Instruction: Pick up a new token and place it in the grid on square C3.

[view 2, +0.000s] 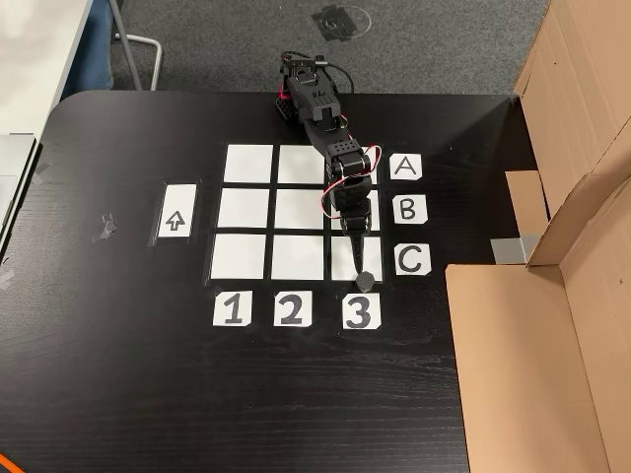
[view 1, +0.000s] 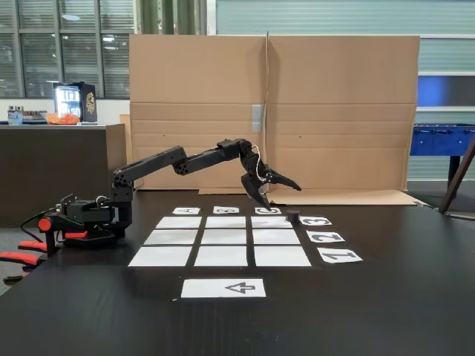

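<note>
A small black cylindrical token (view 2: 363,280) sits at square C3's (view 2: 346,258) edge; the gripper (view 1: 276,192) hovers, fingers spread.

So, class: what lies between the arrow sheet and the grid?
Nothing: in both fixed views, bare black table separates the arrow sheet from the grid.

Bare table (view 2: 296,394) surrounds the grid (view 2: 246,210); cardboard wall (view 2: 582,197) blocks beyond the labels.
</note>
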Available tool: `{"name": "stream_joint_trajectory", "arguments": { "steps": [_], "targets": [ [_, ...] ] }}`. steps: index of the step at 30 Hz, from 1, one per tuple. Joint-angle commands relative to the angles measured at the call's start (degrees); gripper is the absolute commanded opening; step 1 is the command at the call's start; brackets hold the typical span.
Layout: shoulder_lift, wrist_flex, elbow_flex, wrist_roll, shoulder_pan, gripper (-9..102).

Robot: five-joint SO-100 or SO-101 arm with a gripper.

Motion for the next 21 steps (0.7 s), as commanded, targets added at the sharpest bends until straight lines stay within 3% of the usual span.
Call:
{"name": "stream_joint_trajectory", "arguments": {
  "steps": [1, 14, 21],
  "targets": [
    [9.4, -2.72, 7.21, -0.35, -0.09, 52],
    [37.0, -17.84, 42.71, -0.62, 4.92, 53],
    [49.39, -20.13, 55.81, -0.7, 8.26, 52]
  ]
}}
